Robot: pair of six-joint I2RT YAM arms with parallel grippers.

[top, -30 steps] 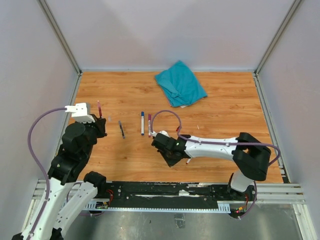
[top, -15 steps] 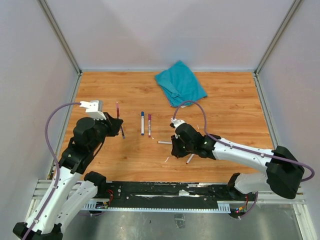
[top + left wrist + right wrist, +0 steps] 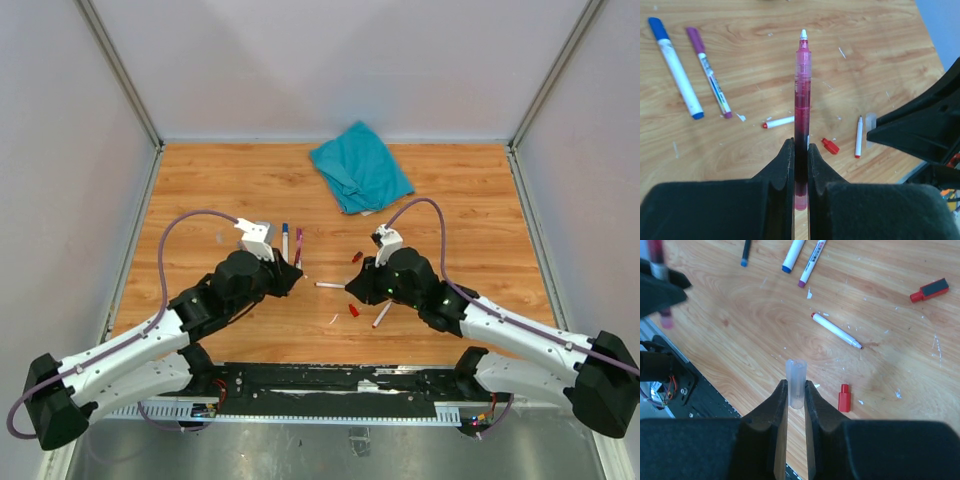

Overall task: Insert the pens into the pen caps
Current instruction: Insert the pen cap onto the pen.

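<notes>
The wooden tabletop (image 3: 200, 180) carries a teal cloth (image 3: 360, 178) near its far edge, and from above both arms reach over its middle. Only the wrist views reveal the grips. The left end effector (image 3: 800, 146) is clamped on a translucent red pen (image 3: 802, 85) that juts tip-first beyond its fingers, and the right end effector (image 3: 795, 386) pinches a clear pen cap (image 3: 796, 374). A red cap (image 3: 844, 398) and a short white pen (image 3: 836, 330) lie loose on the wood just beyond that pinched cap, nearer the middle than any edge.

light: bright, even | shadows: faint, soft | focus: near jaws blurred
</notes>
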